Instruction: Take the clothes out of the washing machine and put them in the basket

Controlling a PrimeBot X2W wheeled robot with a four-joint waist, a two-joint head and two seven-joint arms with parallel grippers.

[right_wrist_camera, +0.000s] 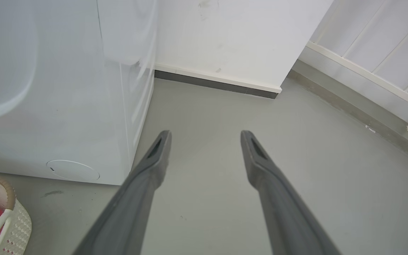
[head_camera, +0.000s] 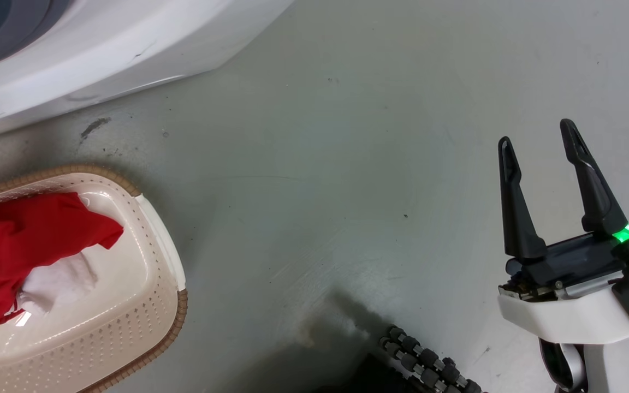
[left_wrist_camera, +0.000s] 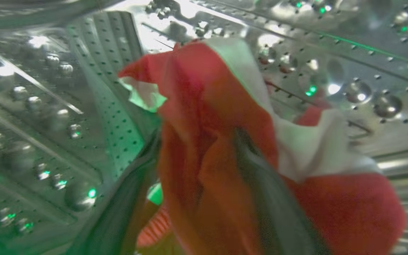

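we see a cream-white basket (head_camera: 145, 305) dotted with small perforations under a woven brown rim, holding a red garment (head_camera: 25, 240) with a white panel. the washing machine (right_wrist_camera: 55, 106) is plain white; its steel drum (left_wrist_camera: 48, 124) is shiny, studded and perforated, flecked with green glints. a second red-and-white garment (left_wrist_camera: 225, 141) lies inside. the floor (head_camera: 347, 164) is dull grey. the right end effector (head_camera: 544, 147) is black.

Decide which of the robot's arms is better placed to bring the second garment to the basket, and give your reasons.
The left. Its gripper is inside the drum, fingers closing on the red garment. The right gripper hangs open over bare floor, holding nothing.
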